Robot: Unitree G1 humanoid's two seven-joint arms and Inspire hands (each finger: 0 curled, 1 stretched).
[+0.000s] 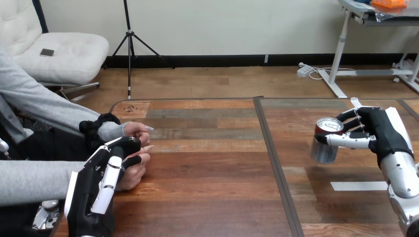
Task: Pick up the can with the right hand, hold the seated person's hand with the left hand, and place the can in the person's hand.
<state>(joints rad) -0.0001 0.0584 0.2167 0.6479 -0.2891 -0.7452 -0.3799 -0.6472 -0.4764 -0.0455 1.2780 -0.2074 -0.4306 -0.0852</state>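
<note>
A silver can [324, 148] with a red top rim is at the right of the table, tilted a little. My right hand [383, 133] is shut on it, with the fingers wrapped round its upper part from the right. At the left edge the person's two hands rest close together: the farther hand [136, 130] and the nearer hand [132, 177]. My left hand [101, 185] reaches up from the bottom left and hovers over the nearer hand, with bent fingertips [140, 158].
The wooden table [207, 197] has a dark seam [276, 168] running front to back between the can and the person's hands. A white strip of tape [358, 186] lies flat near my right forearm.
</note>
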